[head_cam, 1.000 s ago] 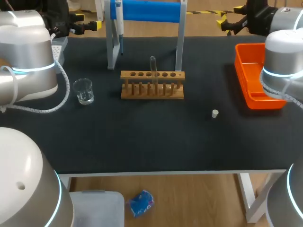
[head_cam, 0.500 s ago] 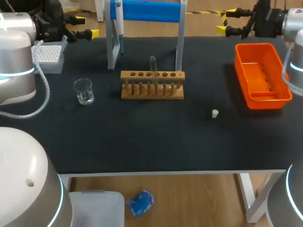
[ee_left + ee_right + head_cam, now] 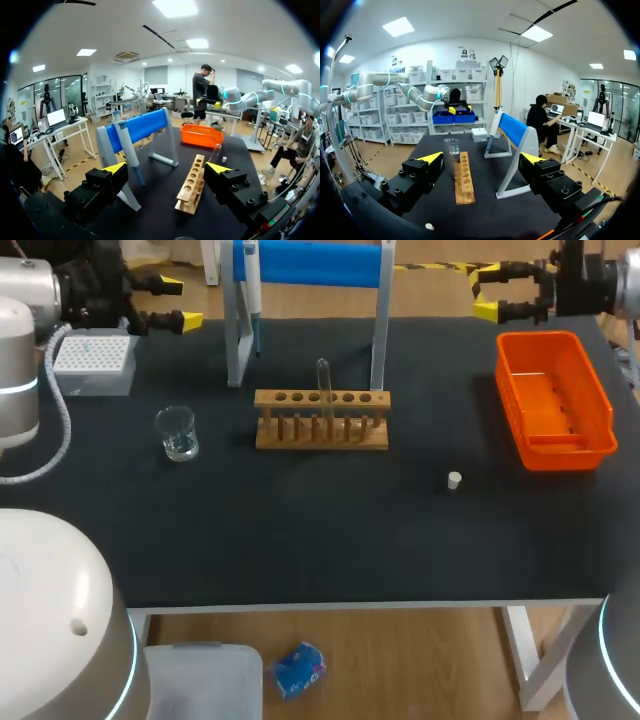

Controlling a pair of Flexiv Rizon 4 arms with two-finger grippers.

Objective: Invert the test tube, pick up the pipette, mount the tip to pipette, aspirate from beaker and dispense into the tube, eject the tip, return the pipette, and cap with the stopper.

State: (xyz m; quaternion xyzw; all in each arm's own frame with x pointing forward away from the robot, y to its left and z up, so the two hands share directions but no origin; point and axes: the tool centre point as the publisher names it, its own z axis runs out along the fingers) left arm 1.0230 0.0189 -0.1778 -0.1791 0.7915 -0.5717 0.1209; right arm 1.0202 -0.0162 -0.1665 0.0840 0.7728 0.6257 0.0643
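A clear test tube [image 3: 323, 380] stands upright in the wooden rack [image 3: 320, 422] at mid-table. The pipette [image 3: 252, 288] hangs on the blue stand [image 3: 310, 262] behind the rack. A glass beaker [image 3: 177, 433] sits left of the rack, the white tip box [image 3: 93, 360] at far left, and the small white stopper [image 3: 454, 480] lies to the right. My left gripper [image 3: 180, 301] hovers open and empty over the far left corner, my right gripper [image 3: 487, 295] open and empty over the far right. Ahead of the left gripper [image 3: 167, 170] lies the rack [image 3: 191, 182]; the right gripper [image 3: 481, 159] faces the rack [image 3: 464, 177].
An orange bin [image 3: 552, 400] stands at the right edge, beside the right gripper. The stand's grey legs [image 3: 236, 340] flank the back of the rack. Open dark mat lies in front of the rack toward the near edge.
Both arms have drawn back toward the far corners. The left arm uncovered the tip box, the right arm cleared the orange bin. Both grippers stayed open.
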